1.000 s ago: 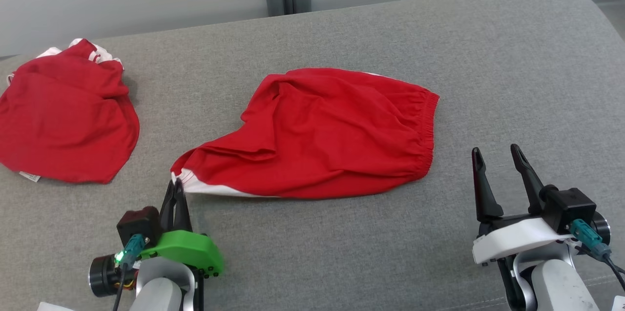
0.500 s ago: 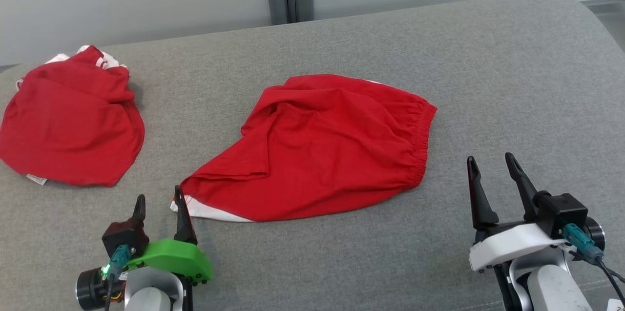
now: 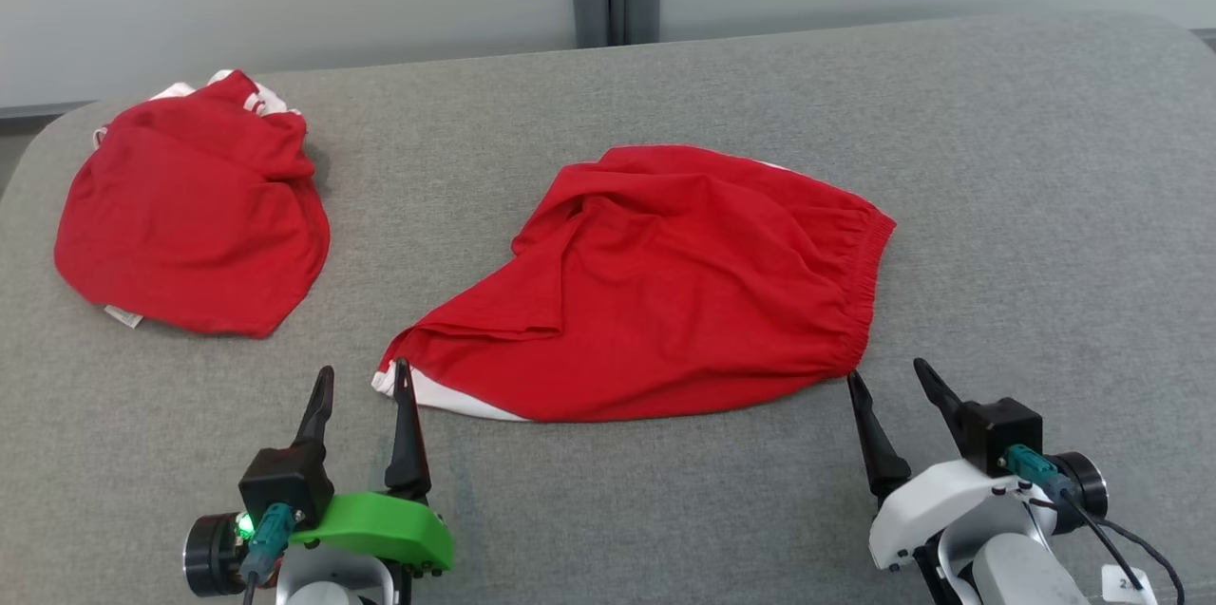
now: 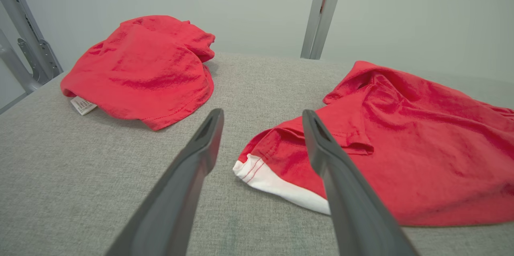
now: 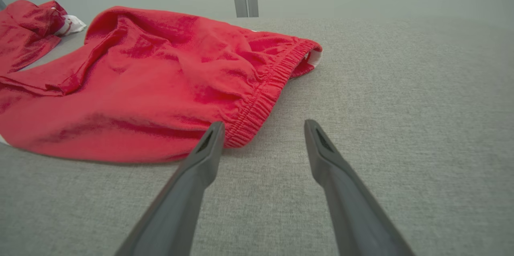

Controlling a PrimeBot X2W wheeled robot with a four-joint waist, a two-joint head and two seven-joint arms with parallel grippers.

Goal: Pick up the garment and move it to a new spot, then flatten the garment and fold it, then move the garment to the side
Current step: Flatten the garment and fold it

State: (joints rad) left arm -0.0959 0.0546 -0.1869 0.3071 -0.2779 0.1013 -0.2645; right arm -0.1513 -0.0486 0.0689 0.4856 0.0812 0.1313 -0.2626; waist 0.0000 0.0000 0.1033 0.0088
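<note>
Found red shorts [image 3: 665,301] lying rumpled near the middle of the grey padded surface [image 3: 1045,206], held by nothing. Noted left gripper [image 3: 363,368] with jaws apart at the white-trimmed hem corner [image 3: 446,399]. Noted right gripper [image 3: 885,369] likewise spread, just off the elastic waistband [image 3: 860,292]. Judged both stationed to take opposite ends for flattening. Observed ample bare room to right and front, less to the left, given second red garment [image 3: 190,225].

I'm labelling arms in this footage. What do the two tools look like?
The left tool has two long dark tapered fingers, a bright green shell and a black block with a teal plug and a lit green light. The right tool has the same fingers, a white shell, a teal plug trailing a black cable, and a small white tag.
</note>
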